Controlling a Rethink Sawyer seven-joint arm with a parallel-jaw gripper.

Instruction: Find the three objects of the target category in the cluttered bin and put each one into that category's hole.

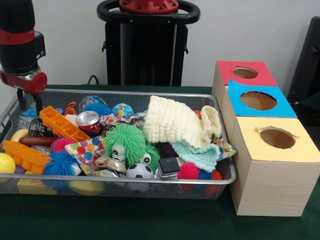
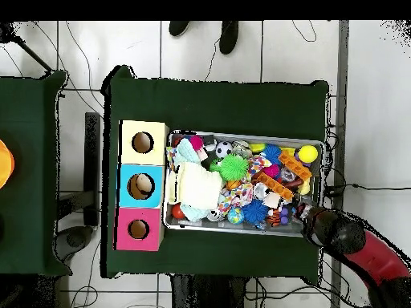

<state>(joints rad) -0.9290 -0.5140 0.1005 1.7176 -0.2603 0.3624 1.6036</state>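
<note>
The wire mesh bin (image 1: 125, 93) is full of toys, and it also shows in the overhead view (image 2: 241, 134). My gripper (image 1: 29, 106) hangs over the bin's far left corner in the front view. In the overhead view the gripper (image 2: 307, 212) is at the bin's lower right corner. Its fingers stand apart and hold nothing. A crushed clear plastic bottle (image 1: 26, 120) lies just under the fingertips against the bin wall. I cannot pick out other bottles under the clutter.
Three boxes with holes stand beside the bin: red (image 1: 245, 73), blue (image 1: 258, 100) and yellow (image 1: 277, 137). A red can (image 1: 90, 121), orange trays (image 1: 62, 124), a green fuzzy toy (image 1: 125, 142) and a cream cloth (image 1: 175, 122) fill the bin.
</note>
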